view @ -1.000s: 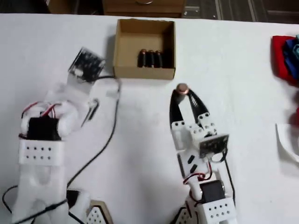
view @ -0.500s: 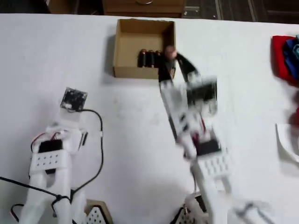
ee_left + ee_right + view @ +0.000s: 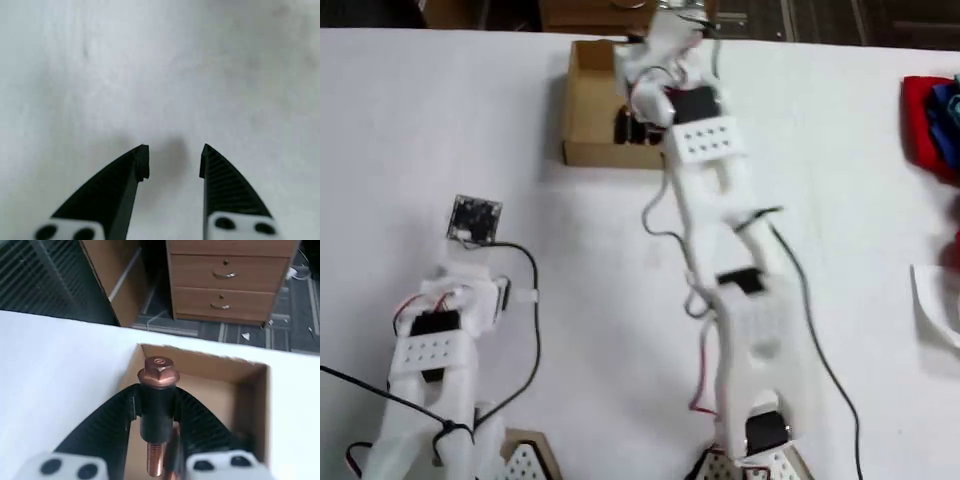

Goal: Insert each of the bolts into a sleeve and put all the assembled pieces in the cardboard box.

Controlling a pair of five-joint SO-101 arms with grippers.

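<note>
Clamping black sleeve (image 3: 156,415) with copper hex-head bolt (image 3: 158,372) through it — right gripper (image 3: 157,400), above cardboard box (image 3: 200,360); left gripper (image 3: 172,162) jaws parted.

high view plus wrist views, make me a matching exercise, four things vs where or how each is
Things: 1 red cloth; 2 copper hex bolt in black sleeve; 3 left black-fingered gripper; 4 right black-fingered gripper.
States: a open over the white table; b shut on the bolt; c at that table's right edge; d held over the brown cardboard box.
Pairs: 1-c; 2-d; 3-a; 4-b.
</note>
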